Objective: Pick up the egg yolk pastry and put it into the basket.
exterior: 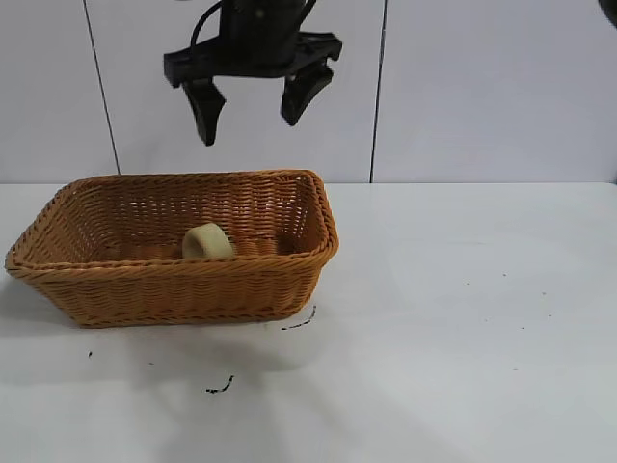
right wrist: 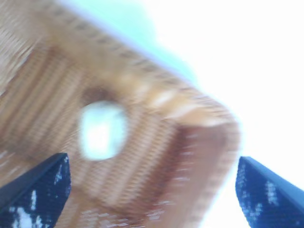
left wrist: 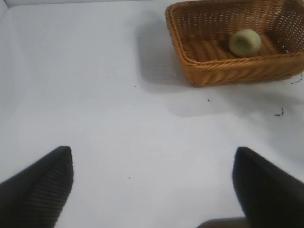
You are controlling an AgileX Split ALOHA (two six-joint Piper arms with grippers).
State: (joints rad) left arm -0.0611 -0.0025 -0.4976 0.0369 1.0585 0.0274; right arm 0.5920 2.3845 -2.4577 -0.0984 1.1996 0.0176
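Note:
The pale yellow egg yolk pastry (exterior: 207,240) lies inside the orange-brown wicker basket (exterior: 183,289), near its middle, leaning on one edge. My right gripper (exterior: 253,106) hangs high above the basket, open and empty. In the right wrist view the gripper (right wrist: 152,190) looks down on the pastry (right wrist: 102,130) and the basket wall (right wrist: 199,142). My left gripper (left wrist: 152,185) is open and empty over bare table, far from the basket (left wrist: 223,71), with the pastry (left wrist: 244,42) showing inside it.
The white table (exterior: 463,318) carries a few small dark marks (exterior: 220,388) in front of the basket. A white panelled wall stands behind. A dark part of the rig shows at the top right corner (exterior: 609,10).

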